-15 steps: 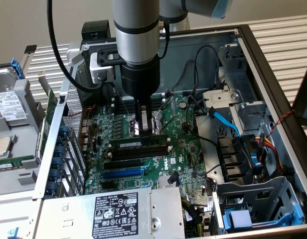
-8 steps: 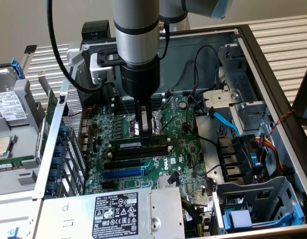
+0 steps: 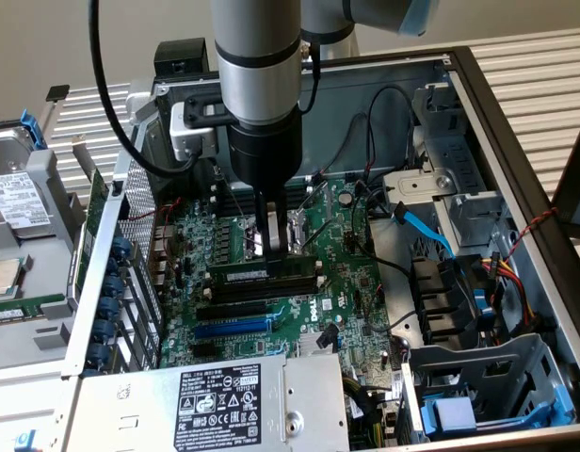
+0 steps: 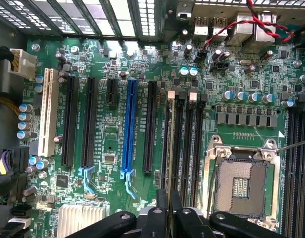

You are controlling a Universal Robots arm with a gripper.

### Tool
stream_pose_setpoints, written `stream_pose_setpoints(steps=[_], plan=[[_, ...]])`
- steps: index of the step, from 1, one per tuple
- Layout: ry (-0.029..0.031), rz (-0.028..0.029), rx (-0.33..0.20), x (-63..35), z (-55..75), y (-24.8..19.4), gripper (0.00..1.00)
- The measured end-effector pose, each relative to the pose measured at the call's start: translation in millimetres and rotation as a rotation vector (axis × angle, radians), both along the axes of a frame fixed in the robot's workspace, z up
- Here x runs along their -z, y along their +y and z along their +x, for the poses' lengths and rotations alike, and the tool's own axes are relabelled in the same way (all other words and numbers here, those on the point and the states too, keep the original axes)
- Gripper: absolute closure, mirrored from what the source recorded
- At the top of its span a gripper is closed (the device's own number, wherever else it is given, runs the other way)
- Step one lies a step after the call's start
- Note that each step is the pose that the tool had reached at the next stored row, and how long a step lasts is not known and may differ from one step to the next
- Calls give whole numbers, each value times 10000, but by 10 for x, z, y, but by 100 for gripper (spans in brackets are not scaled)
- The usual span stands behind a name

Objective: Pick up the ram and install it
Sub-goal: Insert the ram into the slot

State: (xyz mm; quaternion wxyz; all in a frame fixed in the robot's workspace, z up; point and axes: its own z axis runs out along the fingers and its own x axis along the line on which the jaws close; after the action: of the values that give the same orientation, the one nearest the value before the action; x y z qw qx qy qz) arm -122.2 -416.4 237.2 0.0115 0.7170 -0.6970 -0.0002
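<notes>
Ram (image 3: 264,273): centre frame, on edge at black memory slots (image 3: 257,294). Fingers (image 3: 265,224) narrow, clamped on ram.

Open computer case (image 3: 356,80), green motherboard (image 3: 351,282) inside. Blue expansion slot (image 4: 128,129) between black slots (image 4: 150,126), white PCI slot (image 4: 45,111) further out. Empty CPU socket (image 4: 240,186). Labelled power supply (image 3: 219,400). Hard drive (image 3: 17,198) outside at exterior view's left.

Wall (image 3: 45,38): plain, beige, standing at the back, at the exterior view's upper left. Slatted pale surface (image 3: 530,61): stretching across the exterior view's upper right, showing again at its left. Light: falling evenly, soft.
</notes>
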Motion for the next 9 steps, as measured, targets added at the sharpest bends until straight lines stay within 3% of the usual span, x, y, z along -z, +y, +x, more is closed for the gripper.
stream_pose_setpoints(steps=[9], plan=[[-18, 0, 56, 2, -6, -2, 87]])
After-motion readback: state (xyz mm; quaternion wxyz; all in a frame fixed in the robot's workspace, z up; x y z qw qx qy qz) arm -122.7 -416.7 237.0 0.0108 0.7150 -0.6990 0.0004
